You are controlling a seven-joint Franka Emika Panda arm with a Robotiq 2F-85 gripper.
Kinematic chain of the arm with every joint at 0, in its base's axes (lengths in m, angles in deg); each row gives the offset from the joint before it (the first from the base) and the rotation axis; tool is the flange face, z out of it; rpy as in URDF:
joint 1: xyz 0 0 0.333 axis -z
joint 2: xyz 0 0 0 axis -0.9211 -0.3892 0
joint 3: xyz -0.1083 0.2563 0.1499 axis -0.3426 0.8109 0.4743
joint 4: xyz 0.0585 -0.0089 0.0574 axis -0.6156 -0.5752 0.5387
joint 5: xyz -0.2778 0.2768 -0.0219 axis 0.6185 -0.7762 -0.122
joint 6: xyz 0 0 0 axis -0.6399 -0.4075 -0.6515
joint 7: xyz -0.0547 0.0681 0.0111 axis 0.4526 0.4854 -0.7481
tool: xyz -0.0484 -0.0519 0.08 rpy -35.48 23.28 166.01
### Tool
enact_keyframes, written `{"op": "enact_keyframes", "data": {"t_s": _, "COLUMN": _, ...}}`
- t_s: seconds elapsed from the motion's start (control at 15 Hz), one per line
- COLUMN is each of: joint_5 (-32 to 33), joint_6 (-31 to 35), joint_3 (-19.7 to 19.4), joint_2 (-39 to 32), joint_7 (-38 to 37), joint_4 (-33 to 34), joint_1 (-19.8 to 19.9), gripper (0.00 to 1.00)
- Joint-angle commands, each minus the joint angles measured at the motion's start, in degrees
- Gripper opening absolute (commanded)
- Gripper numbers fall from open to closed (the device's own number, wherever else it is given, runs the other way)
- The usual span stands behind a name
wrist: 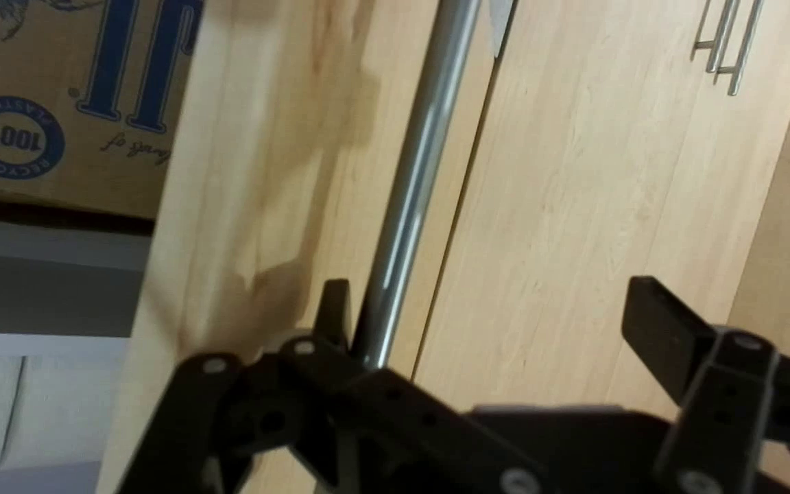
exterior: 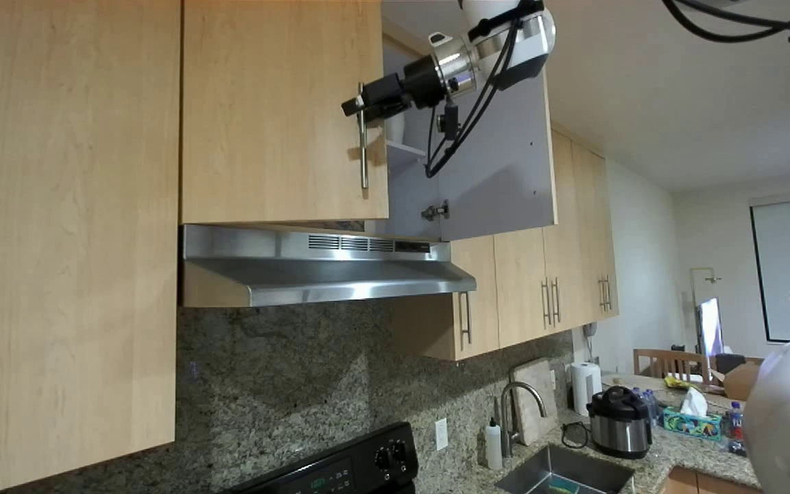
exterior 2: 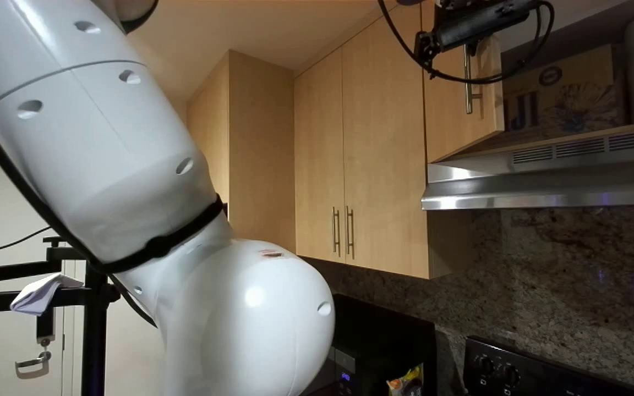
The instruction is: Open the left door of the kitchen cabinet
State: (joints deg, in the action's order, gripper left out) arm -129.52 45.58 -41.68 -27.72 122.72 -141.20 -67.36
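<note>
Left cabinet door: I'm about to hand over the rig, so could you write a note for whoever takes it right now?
Gripper: open, at the bar handle, which shows between its fingers, nearer one; contact unclear.
Left door: partly open, on the kitchen cabinet above the range hood.
Done: left door ajar; the other door stands open too.
Remaining: likely swing the left door wider, then clear the handle.

The hood (exterior: 330, 267) hangs above the stove (exterior: 367, 461). Right of that, on the counter (exterior: 697, 455), a bottle (exterior: 494, 446) stands just beside the faucet (exterior: 506, 415) at the sink (exterior: 583, 462); farther off are a paper roll (exterior: 585, 390), a cooker (exterior: 620, 427) and, to its right, a tissue box (exterior: 691, 422).
</note>
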Motion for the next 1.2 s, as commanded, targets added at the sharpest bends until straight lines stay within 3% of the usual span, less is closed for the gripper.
{"op": "enact_keyframes", "data": {"t_s": 0.0, "joint_5": 2.2, "joint_6": 2.8, "joint_3": 3.2, "joint_2": 4.8, "joint_7": -0.8, "joint_4": -5.3, "joint_1": -3.1, "gripper": 1.00}}
{"op": "enact_keyframes", "data": {"t_s": 0.53, "joint_5": 7.6, "joint_6": 16.4, "joint_3": 7.9, "joint_2": 7.3, "joint_7": -7.5, "joint_4": -9.2, "joint_1": -6.5, "gripper": 1.00}}
{"op": "enact_keyframes", "data": {"t_s": 0.73, "joint_5": 12.5, "joint_6": 20.1, "joint_3": 8.2, "joint_2": 6.8, "joint_7": -13.1, "joint_4": -9.5, "joint_1": -8.3, "gripper": 1.00}}
{"op": "enact_keyframes", "data": {"t_s": 1.13, "joint_5": 25.5, "joint_6": 20.9, "joint_3": 6.8, "joint_2": 7.9, "joint_7": -26.3, "joint_4": -9.9, "joint_1": -11.9, "gripper": 1.00}}
